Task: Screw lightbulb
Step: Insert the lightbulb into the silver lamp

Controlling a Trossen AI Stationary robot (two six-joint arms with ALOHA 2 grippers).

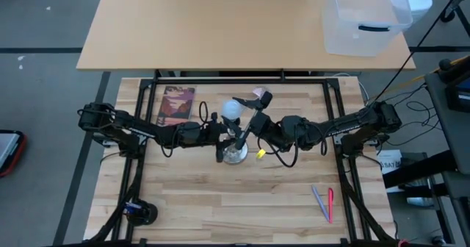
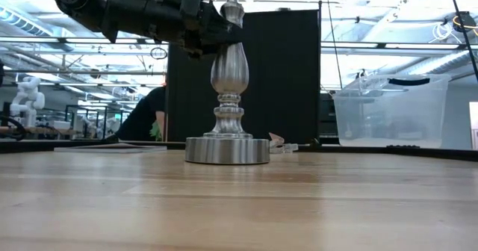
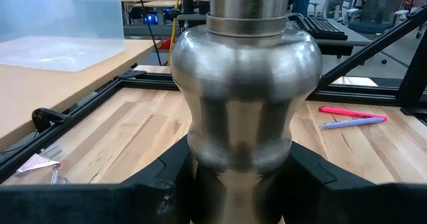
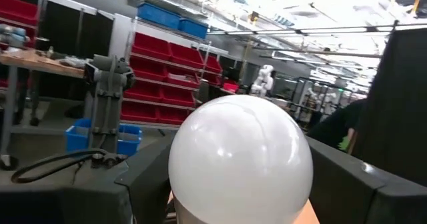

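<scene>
Workshop setting with red storage bins and shelving beyond a pale slatted wooden bench (image 1: 191, 195). At bench centre, a silver stand (image 2: 228, 94) on a round base, upright, shaped like a turned baluster. Left claw (image 1: 218, 133) closed around the stand's waist, dark fingers (image 3: 160, 184) pressed against both sides of the polished metal, bracing it. Right claw (image 1: 242, 126) reaching in from the opposite side, gripping the lightbulb (image 1: 232, 109) by its white frosted globe, fingers flanking the widest part. Bulb held directly above the stand's top, at or just over the socket; contact with the threads hidden from every view.

Likely handling: light, hollow, thin-walled and fragile, with a smooth surface apt to slip under a twisting grip. Best hold across the globe's widest part, squeezed gently, axis kept in line with the post so the threads catch cleanly.

Also on the bench: a reddish book (image 1: 176, 104), pink and purple pens (image 1: 324, 203). Clear plastic bin (image 1: 363, 19) on the far table.
</scene>
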